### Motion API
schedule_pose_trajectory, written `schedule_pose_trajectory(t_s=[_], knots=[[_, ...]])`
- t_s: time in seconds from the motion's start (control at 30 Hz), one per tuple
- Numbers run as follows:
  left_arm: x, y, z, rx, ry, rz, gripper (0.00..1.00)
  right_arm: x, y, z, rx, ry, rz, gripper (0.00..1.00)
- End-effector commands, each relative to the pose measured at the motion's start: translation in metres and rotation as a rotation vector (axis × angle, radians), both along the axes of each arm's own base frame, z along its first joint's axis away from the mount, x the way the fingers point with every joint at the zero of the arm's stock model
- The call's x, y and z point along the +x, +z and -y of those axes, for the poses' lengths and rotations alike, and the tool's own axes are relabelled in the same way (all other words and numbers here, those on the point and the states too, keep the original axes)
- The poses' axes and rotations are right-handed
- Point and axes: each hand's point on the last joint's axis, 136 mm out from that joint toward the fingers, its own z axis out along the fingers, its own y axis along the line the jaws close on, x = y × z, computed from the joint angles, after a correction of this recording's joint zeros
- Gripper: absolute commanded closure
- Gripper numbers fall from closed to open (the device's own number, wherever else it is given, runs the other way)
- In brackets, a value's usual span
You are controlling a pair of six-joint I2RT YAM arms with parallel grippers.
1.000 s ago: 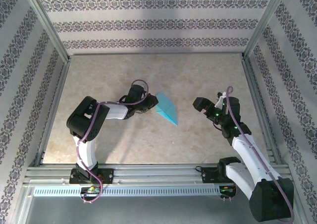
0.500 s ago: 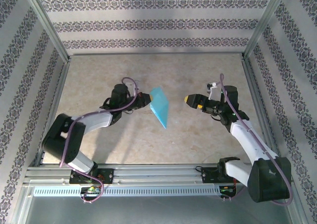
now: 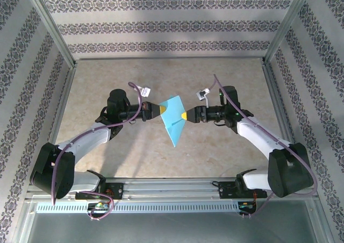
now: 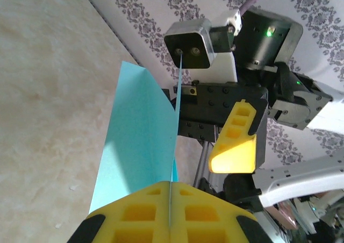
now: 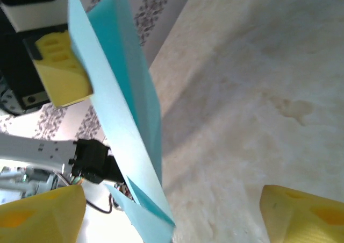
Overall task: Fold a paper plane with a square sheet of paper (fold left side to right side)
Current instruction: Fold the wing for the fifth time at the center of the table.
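Left arm (image 3: 86,138): stretched low from its base, elbow out to the left, forearm reaching toward the table centre.
Left gripper (image 3: 159,109): points right; yellow pads (image 4: 134,216) pressed together on the near edge of the paper (image 3: 173,122), holding it off the table.
Right arm (image 3: 258,138): rises from its base, bends inward, forearm running leftward.
Right gripper (image 3: 185,115): points left, facing the left gripper, tips near each other; fingers (image 5: 303,216) spread wide with the paper between them, unclamped.
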Motion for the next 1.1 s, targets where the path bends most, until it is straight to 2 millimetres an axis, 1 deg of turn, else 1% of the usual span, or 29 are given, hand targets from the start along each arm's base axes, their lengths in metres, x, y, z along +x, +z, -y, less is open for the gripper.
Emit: schedule_pose_trajectory(t_s=[0.0,0.1,0.17,0.2,0.37,0.5,0.77,0.83,0.9,1.0,1.03,1.07], knots=[[-0.006,0.011,0.003,-0.003,-0.063,0.028,1.0,-0.003,0.017,-0.014,0.04,0.086,0.063,0.22],[-0.005,0.005,0.002,0.012,-0.06,0.009,1.0,-0.004,0.021,-0.02,0.044,0.108,0.057,0.32],[-0.004,0.001,0.002,0.025,-0.056,-0.003,1.0,-0.003,0.024,-0.021,0.043,0.111,0.061,0.37],[-0.003,-0.003,0.001,0.04,-0.048,-0.013,1.0,-0.002,0.025,-0.021,0.038,0.11,0.065,0.41],[-0.001,-0.019,-0.001,0.09,-0.028,-0.047,1.0,0.002,0.027,-0.022,0.011,0.103,0.073,0.5],[-0.002,-0.024,-0.001,0.097,-0.032,-0.062,1.0,0.006,0.027,-0.025,-0.001,0.099,0.079,0.56],[-0.005,-0.029,0.0,0.109,-0.045,-0.075,1.0,0.016,0.019,-0.03,-0.042,0.082,0.066,0.69],[-0.005,-0.032,0.0,0.118,-0.045,-0.081,1.0,0.018,0.015,-0.031,-0.055,0.073,0.06,0.75],[-0.005,-0.035,-0.001,0.13,-0.042,-0.087,0.99,0.021,0.007,-0.032,-0.077,0.06,0.043,0.83],[-0.002,-0.047,-0.005,0.183,-0.01,-0.103,0.79,0.025,-0.009,-0.032,-0.109,0.044,0.008,0.98],[-0.001,-0.053,-0.008,0.209,0.01,-0.108,0.68,0.027,-0.014,-0.032,-0.119,0.038,-0.004,1.0],[0.003,-0.059,-0.013,0.245,0.043,-0.113,0.6,0.028,-0.023,-0.032,-0.132,0.031,-0.022,1.0]])
